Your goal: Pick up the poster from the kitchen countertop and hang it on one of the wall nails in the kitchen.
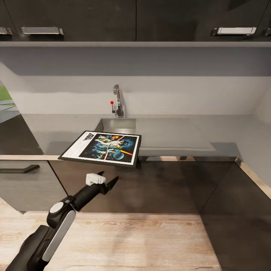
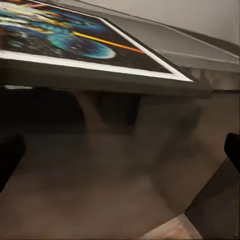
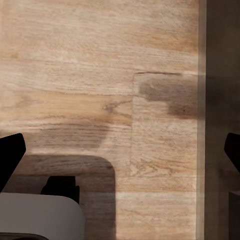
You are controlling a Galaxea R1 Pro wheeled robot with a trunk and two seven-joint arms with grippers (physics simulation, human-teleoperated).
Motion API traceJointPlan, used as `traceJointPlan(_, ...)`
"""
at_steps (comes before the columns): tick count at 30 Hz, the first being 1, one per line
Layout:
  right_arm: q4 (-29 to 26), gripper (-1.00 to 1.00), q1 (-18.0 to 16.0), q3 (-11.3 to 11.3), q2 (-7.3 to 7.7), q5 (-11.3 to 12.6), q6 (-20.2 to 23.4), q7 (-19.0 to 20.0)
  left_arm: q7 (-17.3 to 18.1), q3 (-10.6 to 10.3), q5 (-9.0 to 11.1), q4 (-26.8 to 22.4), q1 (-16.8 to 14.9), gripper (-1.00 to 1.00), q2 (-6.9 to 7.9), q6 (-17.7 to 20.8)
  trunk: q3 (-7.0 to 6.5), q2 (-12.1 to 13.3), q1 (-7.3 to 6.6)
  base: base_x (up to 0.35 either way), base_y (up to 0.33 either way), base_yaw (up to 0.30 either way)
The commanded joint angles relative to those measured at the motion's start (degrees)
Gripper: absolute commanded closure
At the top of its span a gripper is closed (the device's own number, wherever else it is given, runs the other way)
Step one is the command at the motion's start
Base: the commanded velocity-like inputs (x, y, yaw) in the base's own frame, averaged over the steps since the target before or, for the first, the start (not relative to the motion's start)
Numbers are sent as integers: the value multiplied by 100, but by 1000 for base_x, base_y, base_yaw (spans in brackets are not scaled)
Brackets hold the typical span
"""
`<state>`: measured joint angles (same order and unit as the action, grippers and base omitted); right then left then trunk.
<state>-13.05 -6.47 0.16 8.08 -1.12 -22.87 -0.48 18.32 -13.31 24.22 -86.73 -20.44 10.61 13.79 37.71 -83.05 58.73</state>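
Left tool [image 1: 108, 179] spread apart, just below the poster [image 1: 103, 147] at the counter [image 1: 226, 137] front edge.
Left wrist view: poster [image 2: 90, 42] edge overhanging the cabinet front; right tool [image 3: 120, 150] apart, over wood floor [image 3: 75, 60].

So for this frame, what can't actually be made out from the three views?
- Wall nails: none seen in the head view; the wall is cut off by the picture's edges and the upper cabinets.
- Poster lettering: too small in the head view; in the left wrist view its left part is cut by the edge.
- Left gripper to poster gap: depth unclear.
- Right gripper: its position relative to the countertop is unknown, with wooden floor beyond its fingertips.
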Motion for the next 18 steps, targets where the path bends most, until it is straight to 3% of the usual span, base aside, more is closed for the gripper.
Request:
traceJointPlan(1,4,-100,-3,1,1,-11,-17,-5,-3,39,-162,-52,-3,-100,3,84,5,-3,0,0,0,0)
traceJointPlan(3,4,-100,-3,1,1,-11,-16,-5,-8,75,-416,-91,-3,-100,2,116,5,-3,0,0,0,0)
traceJointPlan(8,4,-100,-3,1,1,-11,-16,-5,-77,116,-784,-159,-3,-100,2,146,5,-3,0,0,0,0)
traceJointPlan(10,4,-100,-3,1,5,-11,-16,-5,-259,121,-1117,-184,-3,-100,2,187,5,-3,0,0,0,0)
traceJointPlan(12,4,-100,-3,1,8,-11,-16,-5,-611,103,-1852,-206,-3,-100,-6,440,5,-3,0,0,0,0)
traceJointPlan(13,8,-100,-3,1,9,-11,-16,-5,-1026,54,-2784,-222,-3,-100,-20,688,5,-3,0,0,0,0)
traceJointPlan(18,12,-100,-3,1,9,-11,-15,-5,-1829,-3,-3636,-253,-3,-100,-87,773,5,-3,0,0,0,0)
